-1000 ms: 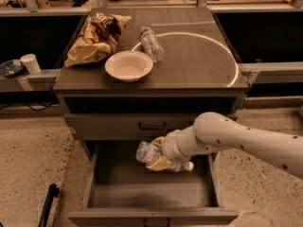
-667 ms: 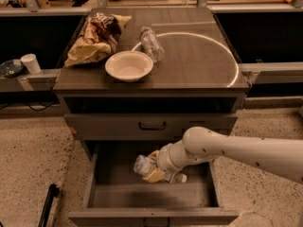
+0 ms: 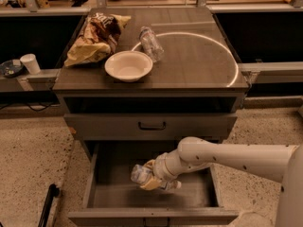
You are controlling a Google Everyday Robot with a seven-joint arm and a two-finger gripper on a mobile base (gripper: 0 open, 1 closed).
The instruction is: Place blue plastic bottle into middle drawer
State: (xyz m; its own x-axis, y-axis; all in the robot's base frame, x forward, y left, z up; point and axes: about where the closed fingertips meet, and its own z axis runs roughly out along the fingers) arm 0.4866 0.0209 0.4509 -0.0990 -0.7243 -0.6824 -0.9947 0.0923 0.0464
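Observation:
The blue plastic bottle [image 3: 140, 174], clear with a pale label, lies sideways in my gripper [image 3: 150, 179] low inside the open middle drawer [image 3: 99, 193], close to its grey floor. The gripper is shut on the bottle; its yellowish fingers [image 3: 150, 183] wrap the bottle's middle. My white arm [image 3: 222, 156] reaches in from the right, over the drawer's right wall. The bottle's cap end [image 3: 175, 185] shows just right of the gripper.
On the cabinet top stand a white bowl [image 3: 128, 65], a crumpled chip bag [image 3: 97, 37] and a smaller clear ribbed bottle [image 3: 150, 43]. The shut upper drawer with a black bar handle [image 3: 151, 126] is above. A white cup [image 3: 31, 63] sits on a ledge at left.
My gripper has moved down and to the left with the bottle, from the drawer's upper middle to close above its floor.

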